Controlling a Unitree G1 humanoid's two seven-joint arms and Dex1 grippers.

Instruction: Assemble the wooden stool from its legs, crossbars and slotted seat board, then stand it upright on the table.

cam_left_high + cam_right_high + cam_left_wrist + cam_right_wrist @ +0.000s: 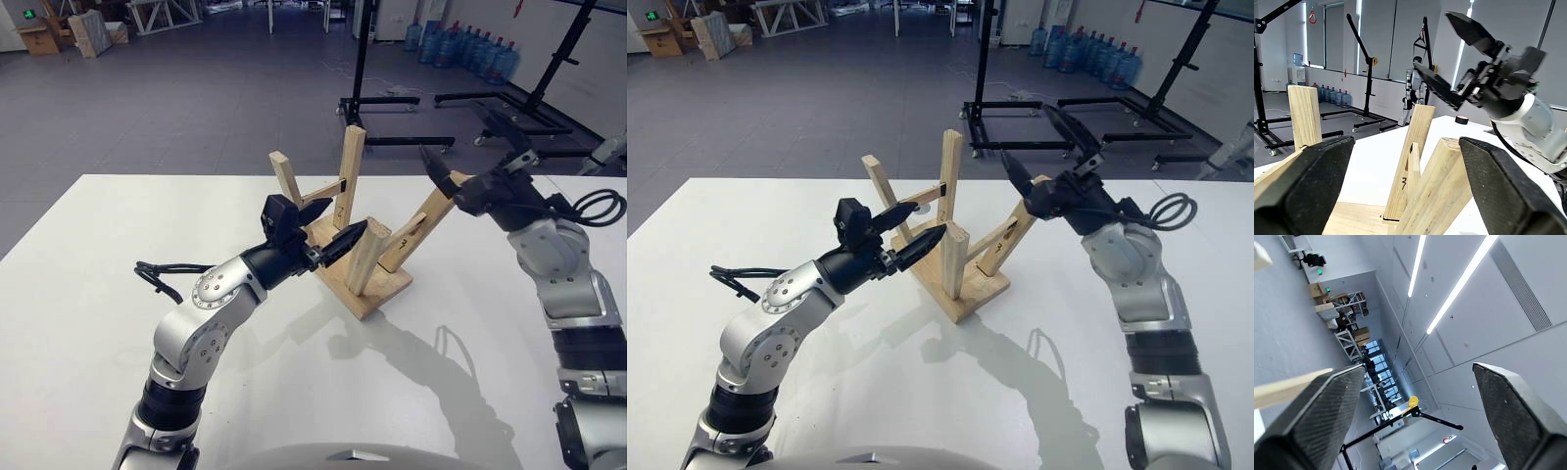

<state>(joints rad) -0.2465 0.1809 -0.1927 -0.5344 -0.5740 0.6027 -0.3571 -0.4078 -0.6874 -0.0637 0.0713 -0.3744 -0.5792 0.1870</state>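
Looks like the last step: turning the stool [358,259] upright. Sits inverted on the tabletop [118,255], seat board [372,294] down, legs in the air, crossbars seemingly fitted. Calls next for firm holds on two legs and a coordinated roll. Left gripper [345,217]: fingers open just beside the stool's nearest leg [367,257], not closed, holding nothing. Right gripper [453,129]: fingers gaping just off the top of the stool's right-hand leg [426,227], likewise empty.
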